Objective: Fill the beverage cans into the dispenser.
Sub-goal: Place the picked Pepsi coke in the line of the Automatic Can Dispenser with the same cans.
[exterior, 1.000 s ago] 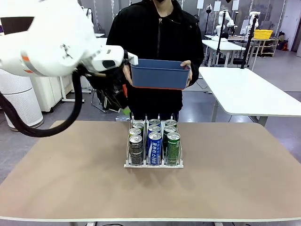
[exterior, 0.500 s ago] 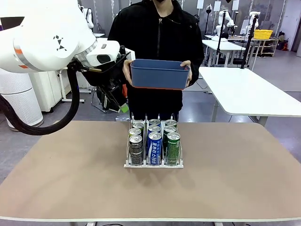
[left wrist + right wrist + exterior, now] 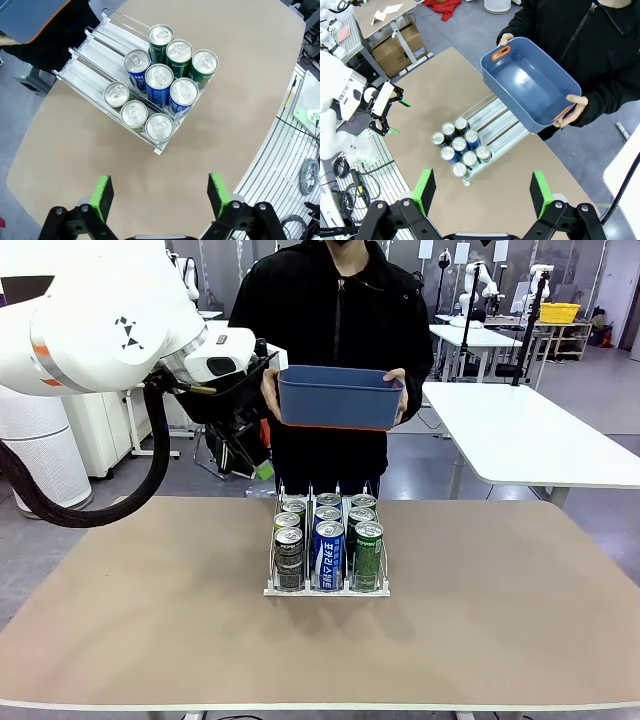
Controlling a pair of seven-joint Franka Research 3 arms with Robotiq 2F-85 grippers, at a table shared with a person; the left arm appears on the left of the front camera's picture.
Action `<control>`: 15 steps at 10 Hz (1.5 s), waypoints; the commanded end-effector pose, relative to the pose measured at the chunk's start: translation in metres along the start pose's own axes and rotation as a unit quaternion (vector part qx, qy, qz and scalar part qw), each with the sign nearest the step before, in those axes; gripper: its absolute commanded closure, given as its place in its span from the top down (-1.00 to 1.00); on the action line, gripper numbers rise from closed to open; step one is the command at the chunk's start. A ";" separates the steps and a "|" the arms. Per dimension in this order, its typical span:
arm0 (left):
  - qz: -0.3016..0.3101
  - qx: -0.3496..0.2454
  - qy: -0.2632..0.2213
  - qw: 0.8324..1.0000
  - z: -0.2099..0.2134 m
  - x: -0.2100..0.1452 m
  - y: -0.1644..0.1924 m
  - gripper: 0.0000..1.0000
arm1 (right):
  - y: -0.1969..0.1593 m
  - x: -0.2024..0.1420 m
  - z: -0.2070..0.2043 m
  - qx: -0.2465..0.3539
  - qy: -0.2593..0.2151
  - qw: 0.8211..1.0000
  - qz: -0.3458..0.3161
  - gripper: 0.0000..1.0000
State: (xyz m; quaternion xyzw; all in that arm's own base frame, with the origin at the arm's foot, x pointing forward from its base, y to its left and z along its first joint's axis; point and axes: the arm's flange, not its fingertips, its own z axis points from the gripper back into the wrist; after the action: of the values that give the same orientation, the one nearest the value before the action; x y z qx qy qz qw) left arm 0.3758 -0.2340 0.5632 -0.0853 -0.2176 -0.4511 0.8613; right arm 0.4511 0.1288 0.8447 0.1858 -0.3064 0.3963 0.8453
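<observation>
Nine cans [image 3: 328, 540] sit in dispenser [image 3: 327, 589] at table's [image 3: 150, 640] far-edge middle. Left gripper [image 3: 159, 196] & right gripper [image 3: 483, 192] both wide, holding nothing.

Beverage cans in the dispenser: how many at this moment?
9 beverage cans, all in the dispenser, three per lane, packed at its front end: a green lane, a blue-and-white middle lane, a dark lane. The person's blue bin looks empty.

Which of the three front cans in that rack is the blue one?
The middle can in the dispenser; its front-row neighbours are dark and green.
</observation>
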 end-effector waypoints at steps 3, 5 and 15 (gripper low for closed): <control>-0.029 -0.085 -0.024 0.996 0.101 -0.007 0.048 1.00 | 0.000 0.000 0.001 0.001 0.001 1.000 0.000 1.00; -0.027 -0.082 -0.055 0.995 0.154 -0.006 0.074 1.00 | 0.000 0.000 0.001 0.001 0.001 1.000 0.000 1.00; -0.079 0.009 -0.151 0.985 0.259 0.033 0.100 1.00 | 0.000 0.000 0.001 0.001 0.001 1.000 0.000 1.00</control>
State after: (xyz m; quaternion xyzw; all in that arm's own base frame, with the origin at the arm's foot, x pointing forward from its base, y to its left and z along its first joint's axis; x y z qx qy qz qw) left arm 0.3943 -0.1150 0.8225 -0.1244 -0.3483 -0.4904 0.7891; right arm 0.4511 0.1287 0.8445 0.1859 -0.3062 0.3962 0.8454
